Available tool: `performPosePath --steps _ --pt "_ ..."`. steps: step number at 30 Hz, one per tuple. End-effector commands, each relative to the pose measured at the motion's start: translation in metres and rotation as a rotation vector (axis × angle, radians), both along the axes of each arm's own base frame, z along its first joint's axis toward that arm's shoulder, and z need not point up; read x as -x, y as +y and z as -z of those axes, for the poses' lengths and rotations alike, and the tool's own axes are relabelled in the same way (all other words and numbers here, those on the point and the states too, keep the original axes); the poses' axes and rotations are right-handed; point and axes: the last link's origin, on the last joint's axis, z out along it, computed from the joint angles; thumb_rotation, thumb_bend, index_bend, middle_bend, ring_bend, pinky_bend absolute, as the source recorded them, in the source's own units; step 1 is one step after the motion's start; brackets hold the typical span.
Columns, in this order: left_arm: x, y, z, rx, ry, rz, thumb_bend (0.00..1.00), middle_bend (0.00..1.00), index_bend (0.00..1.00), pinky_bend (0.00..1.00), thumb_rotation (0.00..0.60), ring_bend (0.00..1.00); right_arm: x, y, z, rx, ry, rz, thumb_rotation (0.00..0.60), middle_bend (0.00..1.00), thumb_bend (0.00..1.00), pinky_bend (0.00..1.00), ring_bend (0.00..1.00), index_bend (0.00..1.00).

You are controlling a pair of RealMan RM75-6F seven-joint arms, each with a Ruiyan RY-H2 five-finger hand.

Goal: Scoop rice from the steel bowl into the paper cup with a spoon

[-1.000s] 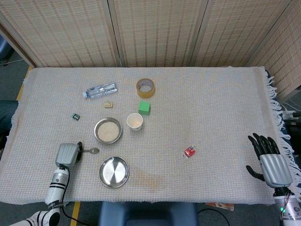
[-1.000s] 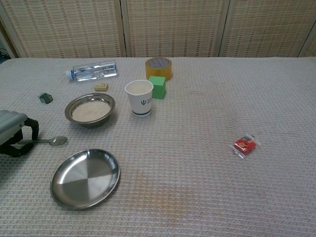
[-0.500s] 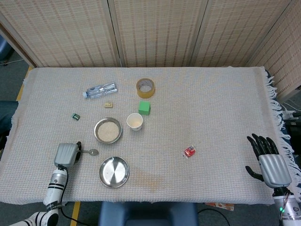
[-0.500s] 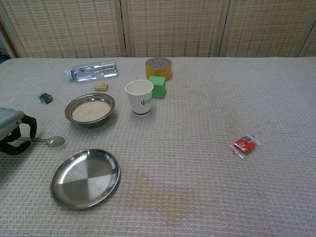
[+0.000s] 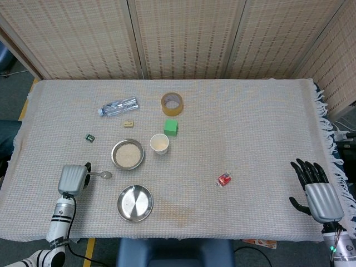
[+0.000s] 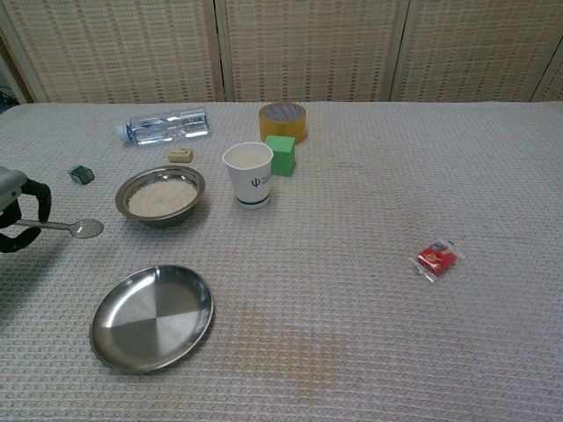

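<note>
A steel bowl (image 5: pixel 127 154) (image 6: pixel 162 195) full of white rice sits left of centre. Just to its right stands the white paper cup (image 5: pixel 159 144) (image 6: pixel 248 174), upright. My left hand (image 5: pixel 73 179) (image 6: pixel 15 209) at the table's left side holds a metal spoon (image 5: pixel 100 174) (image 6: pixel 67 228) by the handle, the spoon's bowl pointing right and lifted off the cloth, short of the steel bowl. My right hand (image 5: pixel 317 189) hovers at the near right edge with fingers spread, holding nothing; the chest view does not show it.
An empty steel plate (image 5: pixel 134 202) (image 6: pixel 152 316) lies near the front. Behind the cup are a green block (image 5: pixel 171 127), a tape roll (image 5: pixel 172 103), a water bottle (image 5: pixel 118 107) and a small tan block (image 5: pixel 128 124). A small dark object (image 5: pixel 89 137) lies left, a red packet (image 5: pixel 224 179) right.
My left hand has lifted the spoon off the cloth and drawn it a little to the left and up. The right hand has barely shifted.
</note>
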Motion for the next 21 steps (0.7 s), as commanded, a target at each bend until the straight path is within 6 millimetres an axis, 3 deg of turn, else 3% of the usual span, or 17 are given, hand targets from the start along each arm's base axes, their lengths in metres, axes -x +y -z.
performPosePath --steps 1,11,21 --pt "-0.01 0.01 -0.011 -0.067 0.081 0.039 0.42 1.0 0.56 1.0 0.6 1.0 -0.001 0.001 0.0 -0.003 0.0 -0.006 0.6 0.0 0.15 0.0 0.0 0.0" --pt "-0.043 0.038 -0.019 -0.149 0.275 0.097 0.41 1.0 0.57 1.0 0.6 1.0 -0.004 0.005 -0.002 0.0 -0.002 -0.022 0.6 0.0 0.15 0.0 0.0 0.0" --pt "-0.075 0.061 0.004 -0.214 0.517 0.183 0.41 1.0 0.57 1.0 0.6 1.0 -0.006 0.008 -0.005 -0.002 -0.01 -0.034 0.6 0.0 0.15 0.0 0.0 0.0"
